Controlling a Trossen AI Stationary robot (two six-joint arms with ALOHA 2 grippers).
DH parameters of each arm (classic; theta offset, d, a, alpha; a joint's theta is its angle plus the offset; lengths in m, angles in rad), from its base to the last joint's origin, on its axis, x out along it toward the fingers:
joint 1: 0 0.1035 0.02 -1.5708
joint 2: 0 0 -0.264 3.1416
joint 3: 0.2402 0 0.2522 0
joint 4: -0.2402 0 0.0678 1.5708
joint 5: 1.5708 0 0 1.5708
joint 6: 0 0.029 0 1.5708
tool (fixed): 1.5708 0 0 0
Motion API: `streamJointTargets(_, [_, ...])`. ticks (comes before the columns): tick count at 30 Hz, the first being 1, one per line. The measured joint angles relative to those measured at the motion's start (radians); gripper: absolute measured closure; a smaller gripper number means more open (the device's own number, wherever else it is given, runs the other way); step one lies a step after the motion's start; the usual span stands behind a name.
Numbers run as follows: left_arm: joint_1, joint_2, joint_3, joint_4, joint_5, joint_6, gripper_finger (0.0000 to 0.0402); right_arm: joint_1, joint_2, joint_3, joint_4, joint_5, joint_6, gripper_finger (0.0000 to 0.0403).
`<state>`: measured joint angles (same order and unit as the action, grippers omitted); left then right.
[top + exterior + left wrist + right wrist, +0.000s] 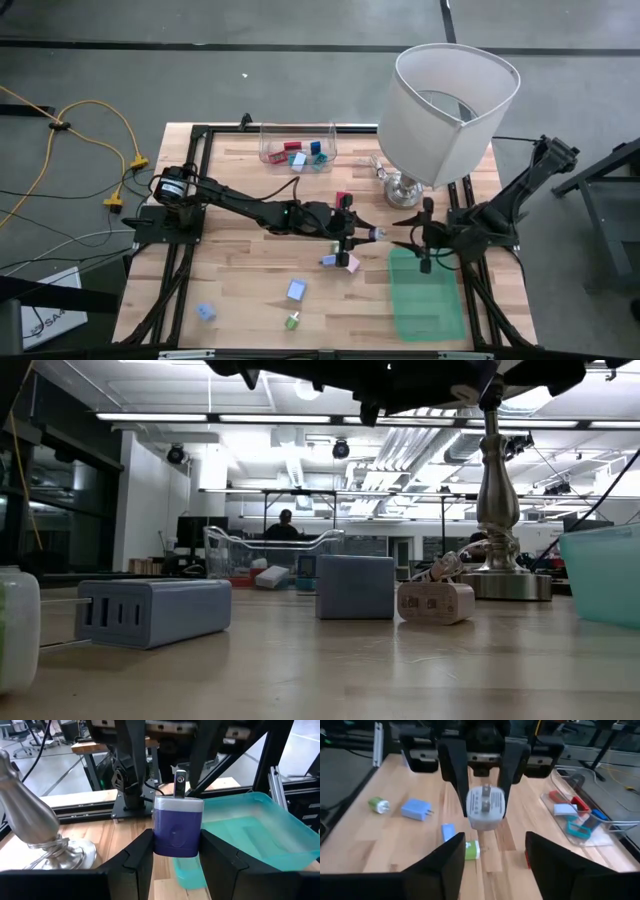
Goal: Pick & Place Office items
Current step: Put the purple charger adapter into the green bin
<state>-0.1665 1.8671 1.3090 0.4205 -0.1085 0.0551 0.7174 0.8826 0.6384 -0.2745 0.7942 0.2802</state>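
Your left gripper (175,865) is clamped on a bluish plug-in charger (177,827), held above the table's (250,290) middle, just beside the green bin (428,298). Facing it, your right gripper (495,852) stands apart with jaws spread, holding nothing. Farther off, the clear tray (298,146) holds red and blue pieces by the lamp (445,105)

I see a lamp (440,110) standing at the table's (250,270) back right, a clear bin (298,146) to its left, a tray (425,295) before it, and chargers (296,290) scattered front left.
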Motion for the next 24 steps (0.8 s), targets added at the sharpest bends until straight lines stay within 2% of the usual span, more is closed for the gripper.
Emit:
streamJointTargets(6, [0.000,0.000,0.000,0.012,0.000,-0.003,0.0271,0.000,0.042,0.000,0.033,0.025,0.003,0.0180])
streamJointTargets(15, [0.000,-0.001,0.000,0.042,0.009,-0.003,0.0271,-0.034,0.070,0.000,0.100,0.012,-0.026,0.0178])
streamJointTargets(24, [0.000,-0.001,0.000,0.056,0.008,0.012,0.0271,-0.094,0.070,0.000,0.188,-0.082,-0.098,0.0179])
